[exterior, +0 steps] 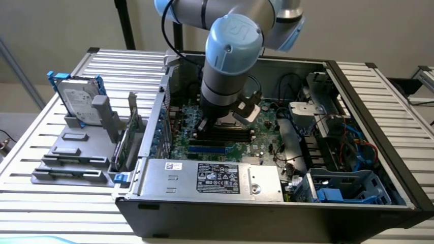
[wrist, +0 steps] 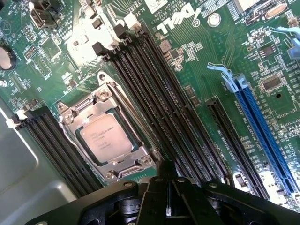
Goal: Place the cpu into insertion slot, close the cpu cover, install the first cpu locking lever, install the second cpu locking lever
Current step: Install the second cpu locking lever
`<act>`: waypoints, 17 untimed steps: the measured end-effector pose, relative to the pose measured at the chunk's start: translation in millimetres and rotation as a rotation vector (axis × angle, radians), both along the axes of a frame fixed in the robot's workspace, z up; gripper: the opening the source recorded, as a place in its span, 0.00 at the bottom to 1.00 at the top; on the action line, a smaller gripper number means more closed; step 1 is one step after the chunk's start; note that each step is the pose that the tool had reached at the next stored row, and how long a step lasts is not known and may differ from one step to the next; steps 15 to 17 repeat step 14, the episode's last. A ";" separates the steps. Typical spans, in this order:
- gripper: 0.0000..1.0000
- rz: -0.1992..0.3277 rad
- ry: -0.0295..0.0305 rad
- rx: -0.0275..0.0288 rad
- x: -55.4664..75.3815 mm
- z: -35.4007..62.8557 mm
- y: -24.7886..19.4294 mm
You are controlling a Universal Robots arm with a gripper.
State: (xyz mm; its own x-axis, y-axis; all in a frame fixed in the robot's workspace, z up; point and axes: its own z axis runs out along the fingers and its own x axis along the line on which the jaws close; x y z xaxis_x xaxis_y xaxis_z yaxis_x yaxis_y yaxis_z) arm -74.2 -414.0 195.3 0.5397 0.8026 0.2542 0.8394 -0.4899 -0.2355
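cpu (wrist: pixel 105 139) lies flat in the insertion slot (wrist: pixel 70 136), pale face up, the cpu cover (wrist: pixel 123 161) framing it, between banks of long black memory slots (wrist: pixel 154 93) on the green motherboard (wrist: pixel 197 70); its printed lines run crosswise to those slots, lettering too fine to read. gripper (wrist: pixel 164 180) hovers just beside the socket's corner, fingers pressed together on nothing, body cut off at the frame edge. in the exterior view the arm (exterior: pixel 230 56) hides the socket inside the open computer case (exterior: pixel 379 132).

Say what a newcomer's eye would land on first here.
First, the pale blue robot arm reaching down into the open computer case, over the green motherboard. In the wrist view, the cpu sits in the insertion slot with the silvery cpu cover framing it, long black memory slots beside. The shut gripper hovers at the cover's edge.
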 end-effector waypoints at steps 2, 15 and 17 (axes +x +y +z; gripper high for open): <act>0.11 0.000 0.0002 0.0003 -0.2 6.3 0.1; 0.11 0.000 0.0002 0.0018 -0.4 14.1 0.1; 0.11 0.000 0.0002 0.0018 -0.4 14.1 0.1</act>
